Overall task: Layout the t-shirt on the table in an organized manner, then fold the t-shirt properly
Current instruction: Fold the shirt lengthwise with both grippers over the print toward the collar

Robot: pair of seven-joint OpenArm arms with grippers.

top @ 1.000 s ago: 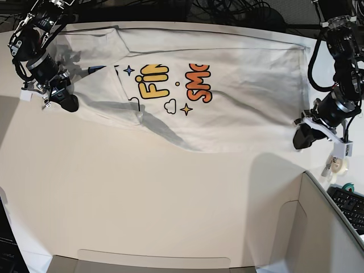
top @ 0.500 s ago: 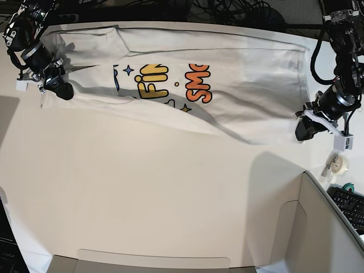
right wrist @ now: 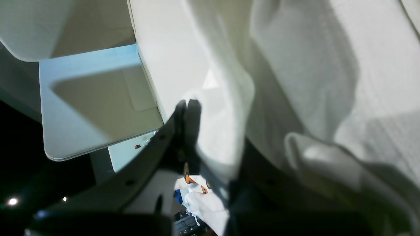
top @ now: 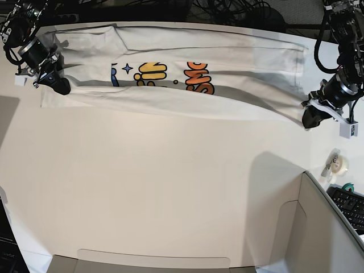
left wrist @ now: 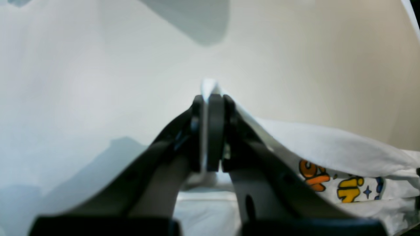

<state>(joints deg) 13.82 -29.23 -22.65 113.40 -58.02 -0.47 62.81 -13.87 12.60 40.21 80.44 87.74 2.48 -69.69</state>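
Since a second ago the near edge of the t-shirt (top: pixel 227 94) has been drawn away from the middle of the table (top: pixel 170 187) toward its far edge: the sagging fold that then hung down between the two pincers has been pulled flat, and the garment is now seen as a much narrower band. This is judged to mean that a lengthwise fold is being carried over, the front hem being laid back on the rest of the cloth, so the folding stage appears to be under way rather than the laying-out. The left gripper (top: pixel 310 120) is closed tight on a thin pinch of white fabric, as is shown in the left wrist view, where the cloth runs off to one side of the jaws with the orange and yellow lettering visible. The right gripper (top: pixel 59 87) is likewise clamped on a fold of the cloth, most of which hangs beside and beyond the jaws in its own wrist view. The shirt is stretched taut between the two pincers, its long axis running straight from one to the other, parallel to the far table edge. The lettering is partly swallowed by the fold; which end carries the collar cannot be told.
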